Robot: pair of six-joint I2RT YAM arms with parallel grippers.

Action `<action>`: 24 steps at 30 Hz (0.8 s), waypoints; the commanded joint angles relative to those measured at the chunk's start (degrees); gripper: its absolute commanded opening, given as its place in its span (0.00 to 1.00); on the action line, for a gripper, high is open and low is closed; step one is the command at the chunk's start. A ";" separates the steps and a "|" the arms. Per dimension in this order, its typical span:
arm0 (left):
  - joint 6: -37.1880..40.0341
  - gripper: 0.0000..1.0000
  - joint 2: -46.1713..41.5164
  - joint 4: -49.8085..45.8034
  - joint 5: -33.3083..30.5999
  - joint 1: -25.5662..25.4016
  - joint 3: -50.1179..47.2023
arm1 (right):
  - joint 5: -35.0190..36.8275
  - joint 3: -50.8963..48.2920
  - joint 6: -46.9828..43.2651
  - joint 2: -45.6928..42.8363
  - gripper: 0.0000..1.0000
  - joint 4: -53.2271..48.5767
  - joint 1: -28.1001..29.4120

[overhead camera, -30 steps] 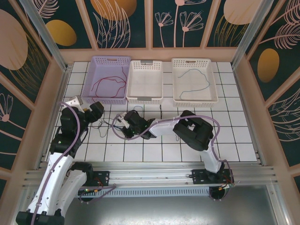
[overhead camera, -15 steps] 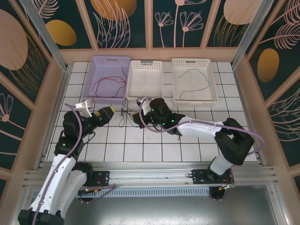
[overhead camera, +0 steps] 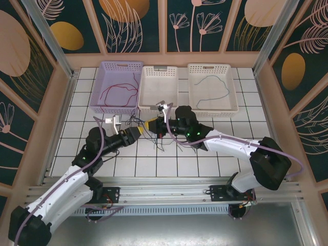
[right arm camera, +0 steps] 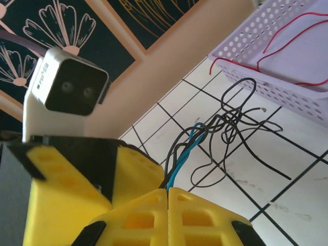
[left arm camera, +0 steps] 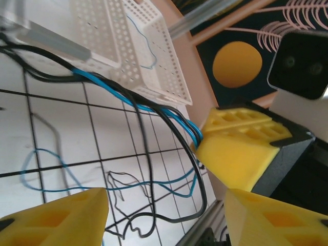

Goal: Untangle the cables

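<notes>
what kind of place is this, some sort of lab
Most likely a robot test cell rather than a home: a white tiled table boxed in by floral-painted panels, two arms bolted to an aluminium rail at its near edge, and three plastic baskets along the back.

White tiled table (overhead camera: 256,148), lilac basket (overhead camera: 122,65), middle white basket (overhead camera: 160,108), right white basket (overhead camera: 213,66) along far edge, dark cables (overhead camera: 137,122) trailing mid-table

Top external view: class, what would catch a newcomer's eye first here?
The two end effectors meet mid-table: the right end effector shut on a tangle of black and blue cables, the left end effector open beside it. Behind, a red cable lies in the lilac basket and a blue-teal cable in a white basket.
</notes>
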 commanded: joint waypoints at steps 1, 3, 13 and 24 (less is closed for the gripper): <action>-2.09 0.53 1.60 8.02 -3.94 -3.15 -0.30 | -3.16 -1.63 2.62 -1.79 0.00 4.61 -0.05; -2.54 0.42 2.69 9.14 -4.76 -3.81 -0.60 | -3.92 -2.22 3.14 -2.40 0.00 5.47 -0.05; -3.93 0.24 2.61 12.64 -7.02 -3.89 -2.48 | -6.62 -3.99 6.30 -3.75 0.00 7.40 0.06; -0.28 0.00 -2.92 7.16 -9.05 -4.12 -2.58 | 0.97 -5.98 7.21 -9.07 0.00 0.68 -3.00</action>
